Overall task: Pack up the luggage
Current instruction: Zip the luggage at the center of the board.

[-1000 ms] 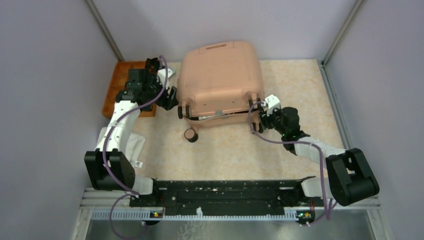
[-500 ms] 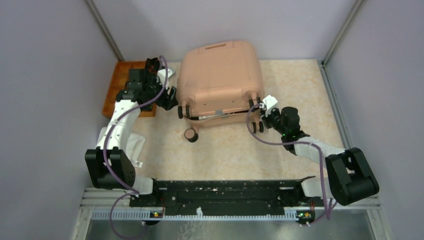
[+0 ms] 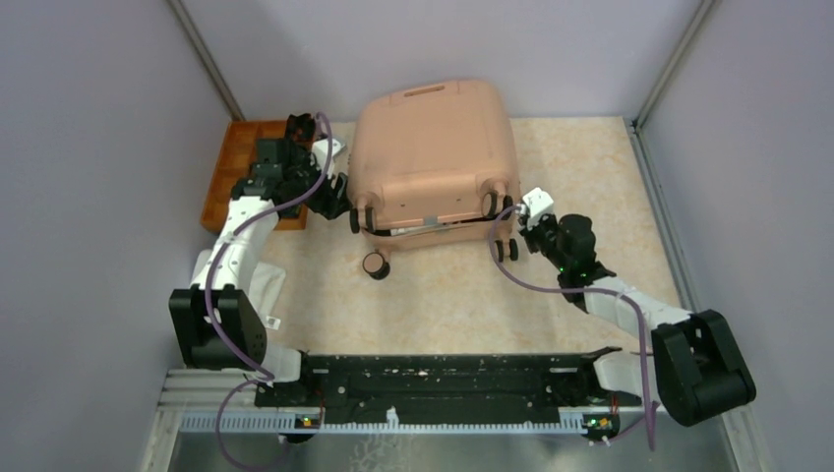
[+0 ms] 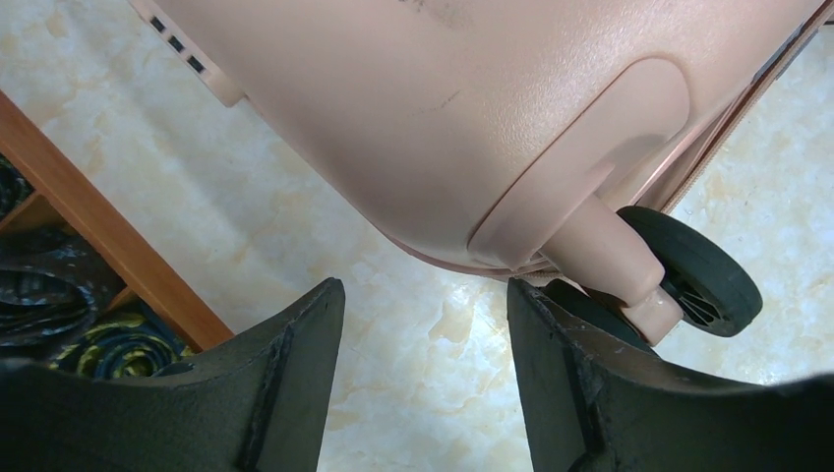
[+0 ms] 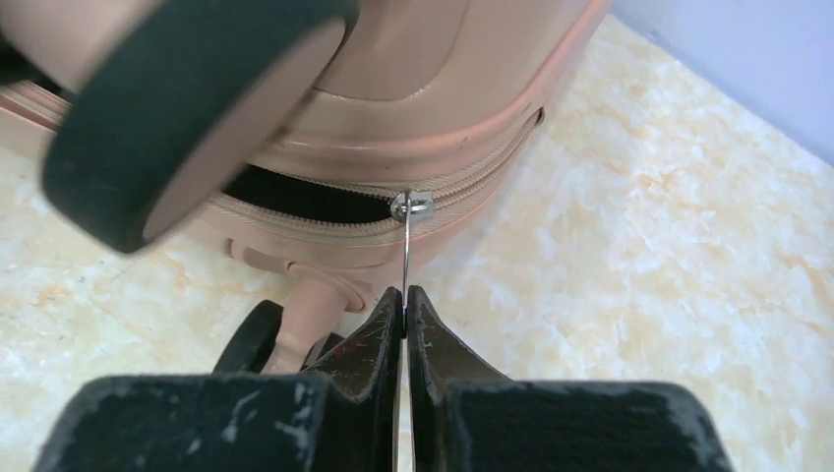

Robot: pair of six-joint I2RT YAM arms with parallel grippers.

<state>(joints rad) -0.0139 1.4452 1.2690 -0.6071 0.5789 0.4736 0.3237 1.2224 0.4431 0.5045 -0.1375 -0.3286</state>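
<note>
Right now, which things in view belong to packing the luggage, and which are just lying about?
In the job: luggage; its zipper pull, pinched in the shut right gripper; open left gripper beside the luggage.
Lying about: orange compartmented tray; white cloth.

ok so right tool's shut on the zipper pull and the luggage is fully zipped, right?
No: the luggage is partly unzipped. The right wrist view shows a dark gap left of the slider. Right tool is shut on the zipper pull.
</note>
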